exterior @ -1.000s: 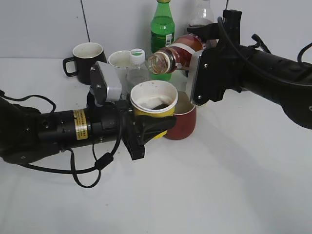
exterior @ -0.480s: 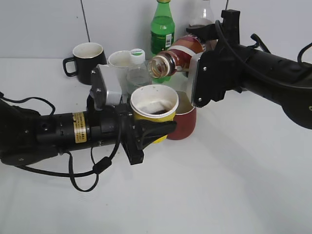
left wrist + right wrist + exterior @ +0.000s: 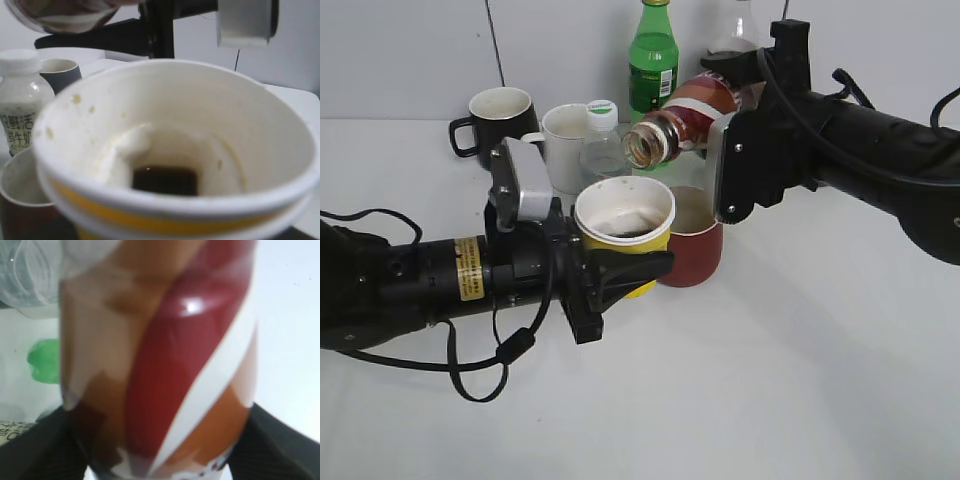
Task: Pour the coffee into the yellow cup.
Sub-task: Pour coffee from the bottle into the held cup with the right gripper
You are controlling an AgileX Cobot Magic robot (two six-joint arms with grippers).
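Observation:
My left gripper is shut on the yellow cup and holds it above the table. The cup fills the left wrist view, with a little dark coffee at its bottom. My right gripper is shut on the coffee bottle, which is tipped nearly level with its open glass neck pointing left, above and to the right of the cup's rim. The bottle's brown, red and white label fills the right wrist view. No stream shows between neck and cup.
A dark red mug stands right behind the cup. Behind are a small milky bottle with a white cap, a white mug, a black mug, a green bottle and a clear bottle.
My left arm has drawn the yellow cup a little to the left and toward the camera, away from the bottle's neck. The bottle stays tipped.

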